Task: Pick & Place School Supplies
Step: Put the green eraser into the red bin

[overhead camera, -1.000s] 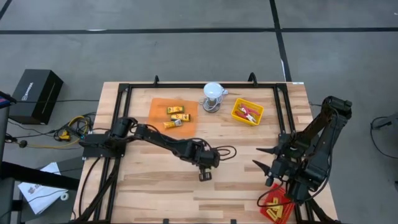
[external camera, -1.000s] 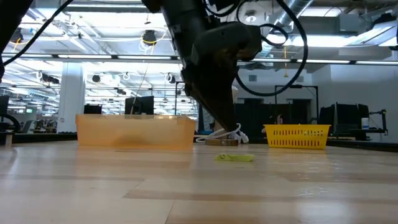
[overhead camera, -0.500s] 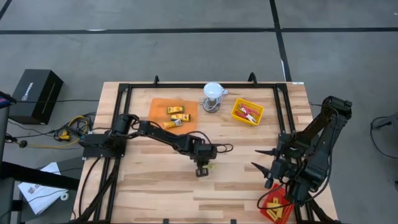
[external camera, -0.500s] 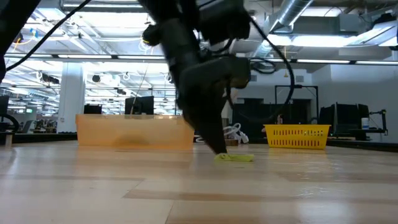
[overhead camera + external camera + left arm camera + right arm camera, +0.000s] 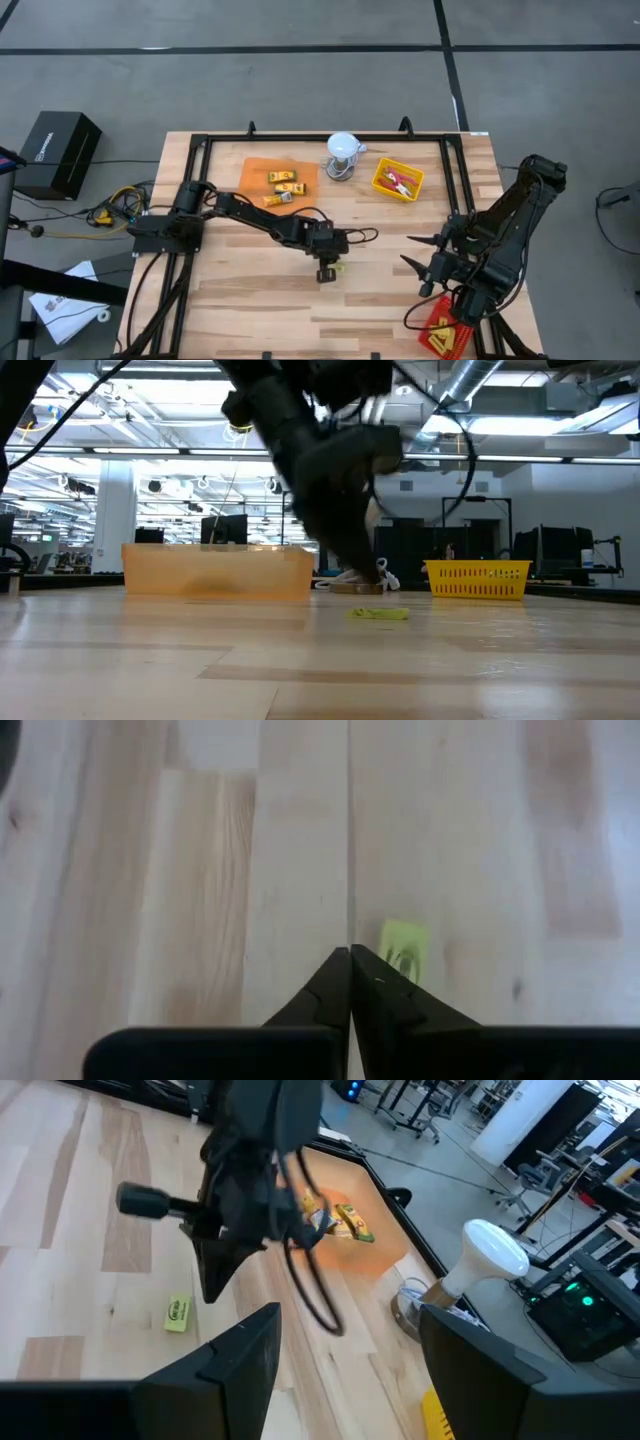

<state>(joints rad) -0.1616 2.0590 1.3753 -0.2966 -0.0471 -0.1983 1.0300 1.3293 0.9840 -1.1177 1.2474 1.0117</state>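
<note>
School supplies: one small yellow-green packet [image 5: 338, 266] lies flat on the bare wood near the table's middle, just beside the left gripper [image 5: 326, 274], not touching it as far as the low view shows. Left gripper's fingers pressed tight together, holding nothing, tips just above the wood. More yellow packets [image 5: 285, 184] sit on the orange tray [image 5: 256, 170] at the back; red-handled tools [image 5: 401, 182] in the yellow basket [image 5: 381, 183]. White domed lamp [image 5: 343, 149] stands between tray and basket. Right gripper [image 5: 425, 263] waits at the right side, fingers spread wide, empty, above bare wood.
</note>
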